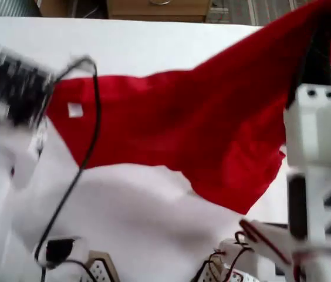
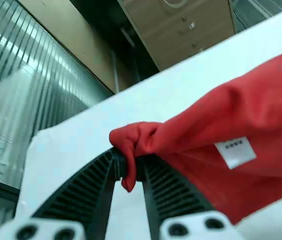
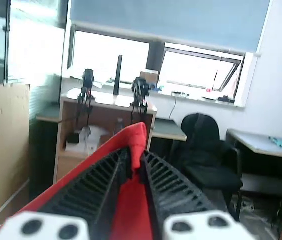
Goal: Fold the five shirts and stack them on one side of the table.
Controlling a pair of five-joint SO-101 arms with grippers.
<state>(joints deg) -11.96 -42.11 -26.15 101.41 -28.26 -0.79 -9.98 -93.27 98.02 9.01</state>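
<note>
I held the red shirt [image 1: 183,129] strung between both arms, raised above the white surface [image 1: 154,41] so the cloth could hang open rather than crumple. The left pincer [image 2: 129,165] pinched a bunched corner near the white label [image 2: 235,151]. The right pincer [image 3: 136,160] was clamped on another edge, higher up, with the cloth sloping down from it. I judged this a spreading hold, ready for laying the shirt flat to fold.

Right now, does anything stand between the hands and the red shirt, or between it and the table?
Nothing visible does. The left hand and the right hand each pinch the red shirt, held up above the table.
</note>
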